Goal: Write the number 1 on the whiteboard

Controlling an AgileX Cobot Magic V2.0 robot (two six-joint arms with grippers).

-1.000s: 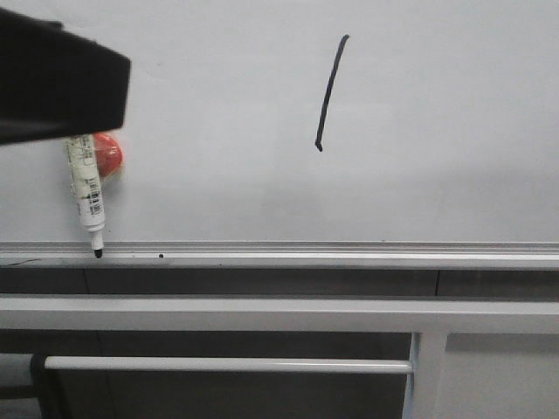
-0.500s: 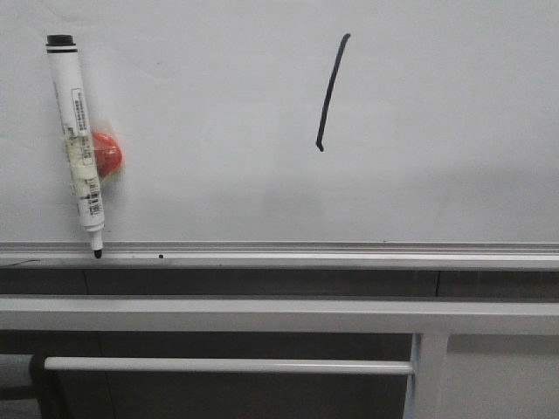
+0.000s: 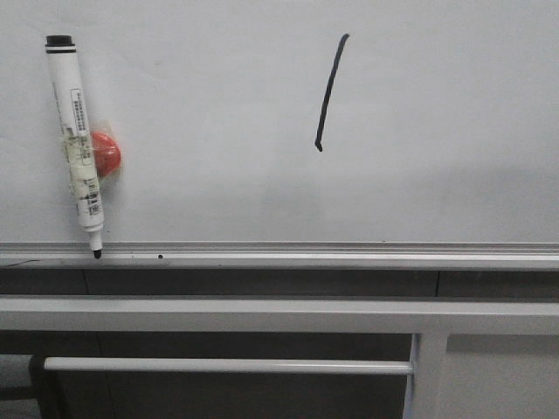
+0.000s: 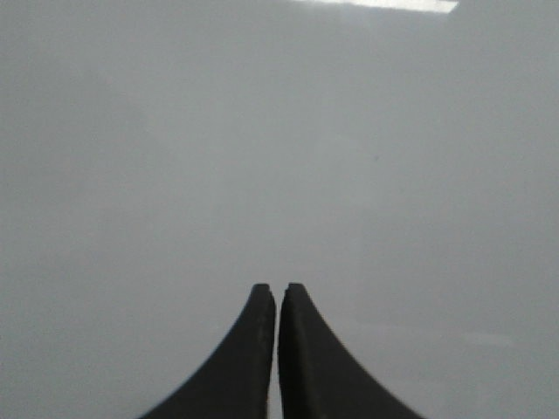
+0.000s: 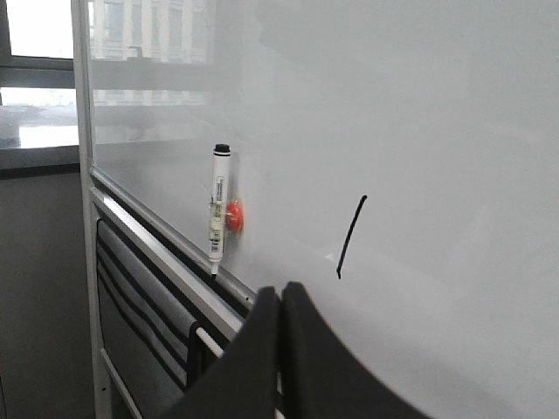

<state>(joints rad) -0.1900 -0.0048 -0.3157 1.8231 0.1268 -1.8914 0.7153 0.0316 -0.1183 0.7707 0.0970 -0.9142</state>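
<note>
A thin black, slightly slanted number 1 (image 3: 329,92) stands on the glossy white-grey whiteboard (image 3: 437,131), well apart from both grippers. The left gripper (image 4: 277,290) and right gripper (image 5: 280,292) each have jaws pressed together, empty. A white marker pen (image 3: 77,144) rests tip-down on the silver rail (image 3: 349,256) beside a red magnet (image 3: 106,154).

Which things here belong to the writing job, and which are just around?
Job:
- number 1, already drawn
- whiteboard
- marker pen, tip down on the rail

Just around:
- red magnet behind the pen
- grey frame bars below
</note>
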